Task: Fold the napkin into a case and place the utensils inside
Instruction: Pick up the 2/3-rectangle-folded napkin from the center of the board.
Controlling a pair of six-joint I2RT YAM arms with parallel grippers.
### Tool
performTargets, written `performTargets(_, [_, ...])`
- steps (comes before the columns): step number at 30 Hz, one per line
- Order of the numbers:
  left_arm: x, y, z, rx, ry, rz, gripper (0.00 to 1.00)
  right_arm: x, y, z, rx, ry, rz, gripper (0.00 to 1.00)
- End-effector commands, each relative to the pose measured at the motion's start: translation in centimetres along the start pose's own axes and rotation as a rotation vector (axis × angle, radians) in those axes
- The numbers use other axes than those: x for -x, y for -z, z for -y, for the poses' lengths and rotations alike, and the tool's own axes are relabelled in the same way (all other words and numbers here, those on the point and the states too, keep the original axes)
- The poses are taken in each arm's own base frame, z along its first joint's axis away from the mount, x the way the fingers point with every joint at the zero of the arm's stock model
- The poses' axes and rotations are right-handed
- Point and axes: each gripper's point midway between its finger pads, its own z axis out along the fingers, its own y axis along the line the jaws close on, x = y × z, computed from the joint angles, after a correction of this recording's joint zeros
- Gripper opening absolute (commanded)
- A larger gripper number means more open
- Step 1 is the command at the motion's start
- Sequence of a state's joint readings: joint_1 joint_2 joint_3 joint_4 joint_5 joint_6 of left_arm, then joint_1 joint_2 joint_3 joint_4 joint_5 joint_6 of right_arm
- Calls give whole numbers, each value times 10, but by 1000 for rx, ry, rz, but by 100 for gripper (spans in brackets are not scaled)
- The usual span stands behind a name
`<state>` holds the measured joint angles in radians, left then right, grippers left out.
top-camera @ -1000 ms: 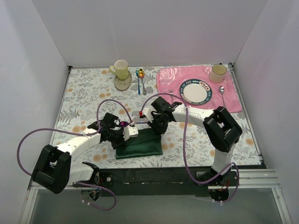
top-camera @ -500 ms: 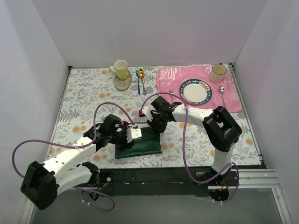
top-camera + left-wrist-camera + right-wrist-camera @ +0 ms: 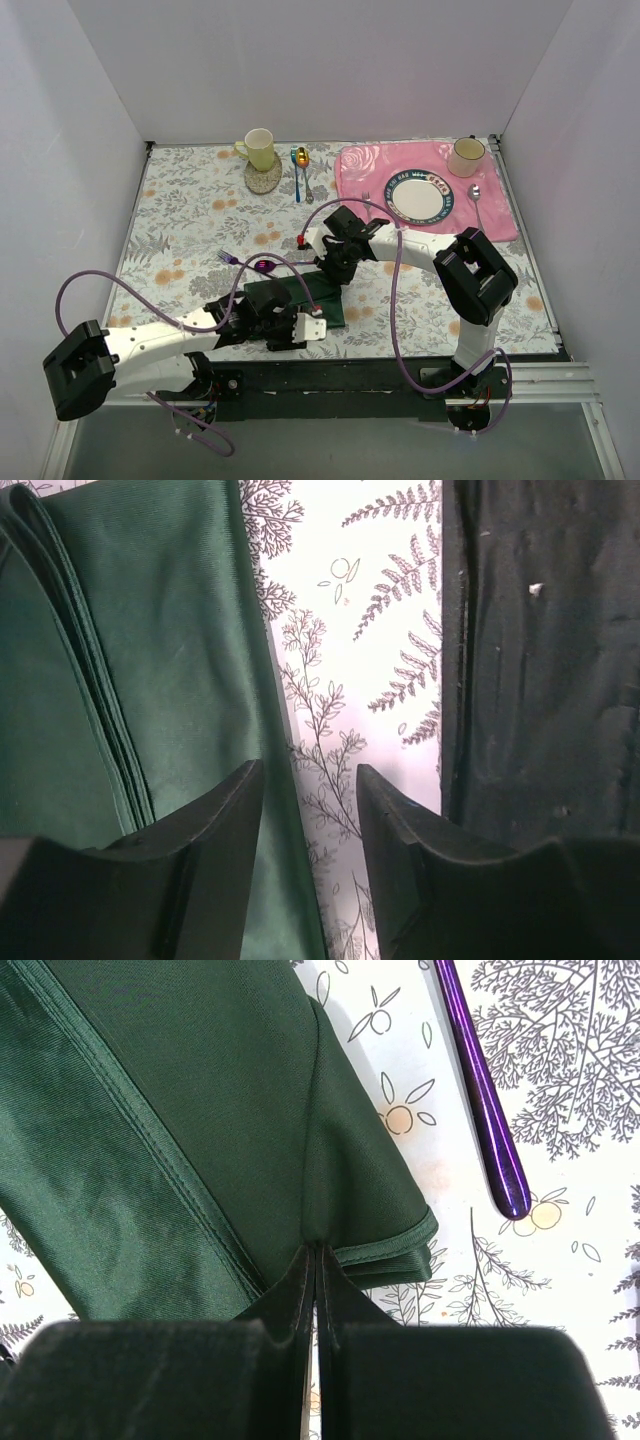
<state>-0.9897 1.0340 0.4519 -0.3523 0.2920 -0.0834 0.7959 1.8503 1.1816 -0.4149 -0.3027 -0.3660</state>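
The purple fork (image 3: 226, 258) and spoon (image 3: 266, 266) lie loose on the desk (image 3: 180, 200) left of centre, outside the cloth, so I judge the folding step unfinished. At lower centre the left fingers (image 3: 304, 327) stand apart, empty, over the edge of the folded dark green napkin (image 3: 285, 298). The right fingers (image 3: 317, 1260) are clamped on a pinch at its corner. The next move likely calls for opening a pocket mouth. At upper right, the plate (image 3: 417, 195) looks bare. What the cup (image 3: 466, 155) holds, I cannot tell.
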Motion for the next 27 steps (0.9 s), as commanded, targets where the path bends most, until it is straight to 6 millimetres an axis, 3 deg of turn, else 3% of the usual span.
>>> performTargets(1, [-1,-8,-8,73,-36,-9,40,-30,-16,3,-6,-12,-80,1])
performTargets(5, [-14,-14,-5,77,-58,-59,33,-29,-15,4,-10,1,-74,1])
performTargets(16, [-23,-14,-15,144,-94,-103,23,-31,-16,4,-7,15,-75,1])
performTargets(19, [-28,-16,-15,140,-102,-123,13,-31,-16,4,-7,15,-75,1])
performTargets(22, [-21,-13,-21,168,-106,-108,3,-30,-16,5,-12,19,-73,1])
performTargets(27, [-6,-7,-23,169,-114,-72,0,-30,-16,5,-10,25,-75,1])
